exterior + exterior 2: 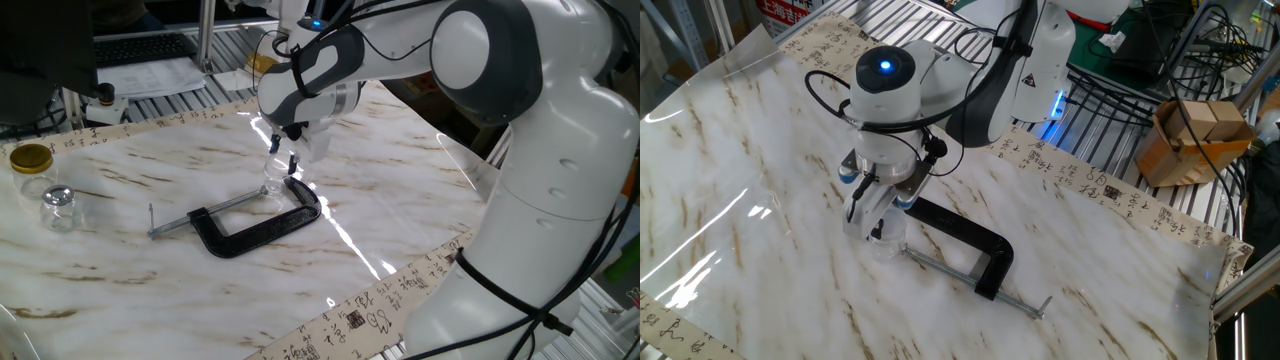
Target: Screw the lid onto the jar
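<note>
The tiny clear jar [272, 185] [887, 243] stands upright on the marble table, touching the open end of a black C-clamp [262, 229] [971, 237]. My gripper [283, 153] [871, 226] points straight down over it. Its dark fingertips [293, 161] close around the top of the jar, where the small transparent lid [277, 166] sits. The lid is mostly hidden by the fingers and hard to tell from the glass. In the other fixed view the hand covers the jar's mouth.
A gold-lidded jar [32, 164] and a bulbous clear jar [58, 207] stand at the table's far left edge. The clamp's screw rod [196, 214] runs left from the jar. A cardboard box [1189, 138] sits off the table on the metal rack.
</note>
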Controlling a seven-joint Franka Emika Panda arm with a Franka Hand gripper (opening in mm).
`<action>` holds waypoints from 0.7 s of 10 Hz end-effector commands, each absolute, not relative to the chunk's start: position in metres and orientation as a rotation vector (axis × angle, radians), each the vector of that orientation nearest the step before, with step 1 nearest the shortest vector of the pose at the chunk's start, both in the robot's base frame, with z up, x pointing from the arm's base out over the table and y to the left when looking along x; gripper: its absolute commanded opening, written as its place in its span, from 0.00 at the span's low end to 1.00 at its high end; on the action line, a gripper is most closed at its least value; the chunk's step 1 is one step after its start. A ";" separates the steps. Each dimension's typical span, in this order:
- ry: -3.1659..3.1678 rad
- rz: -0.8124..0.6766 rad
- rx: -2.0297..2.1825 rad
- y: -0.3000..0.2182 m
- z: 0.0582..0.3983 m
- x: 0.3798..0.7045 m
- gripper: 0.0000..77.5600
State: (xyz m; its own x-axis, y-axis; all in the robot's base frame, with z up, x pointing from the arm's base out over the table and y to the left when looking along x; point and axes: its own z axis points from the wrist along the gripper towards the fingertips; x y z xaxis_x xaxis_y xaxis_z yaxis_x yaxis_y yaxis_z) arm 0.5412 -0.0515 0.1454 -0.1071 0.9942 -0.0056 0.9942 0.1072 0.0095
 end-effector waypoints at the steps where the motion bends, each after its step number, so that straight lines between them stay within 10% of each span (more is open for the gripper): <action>1: 2.340 -0.011 2.083 -0.052 0.146 0.542 0.01; 7: 2.338 0.000 2.096 -0.052 0.151 0.551 0.01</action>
State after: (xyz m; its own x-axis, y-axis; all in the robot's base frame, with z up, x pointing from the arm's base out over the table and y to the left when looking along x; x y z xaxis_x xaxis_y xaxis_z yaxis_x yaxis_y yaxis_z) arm 0.5489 -0.0518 0.1487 -0.1120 0.9937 -0.0053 0.9937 0.1120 -0.0008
